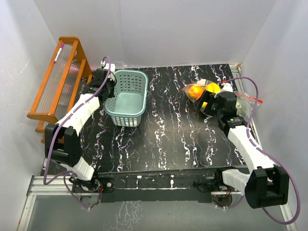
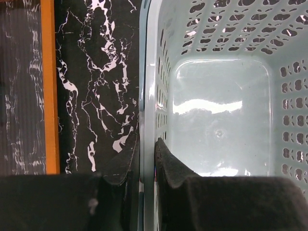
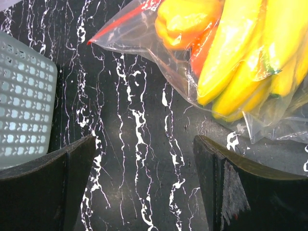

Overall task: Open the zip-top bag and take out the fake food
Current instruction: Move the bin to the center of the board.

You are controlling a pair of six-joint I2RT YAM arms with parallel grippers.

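Right gripper point(image 3: 144, 142) gapes empty beside the bag point(image 3: 156, 55), bananas point(image 3: 236, 62) slanting diagonally inside; left gripper point(image 2: 147, 149) pinches the basket point(image 2: 231, 29) wall

Open marbled table point(image 1: 168, 130) between teal basket point(image 1: 127, 118) and zip-top bag point(image 3: 139, 45); orange rack point(image 1: 57, 82) along the left edge.

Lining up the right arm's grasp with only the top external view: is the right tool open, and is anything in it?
Observer: The right tool is open; only table shows between its fingers, with the zip-top bag just ahead.
Operator: What sits nearest in the bag?
Observer: The banana bunch, a bell pepper beside it, both inside the plastic.
Operator: And the left tool?
Observer: The left tool is shut on the basket wall, one finger inside, one outside.
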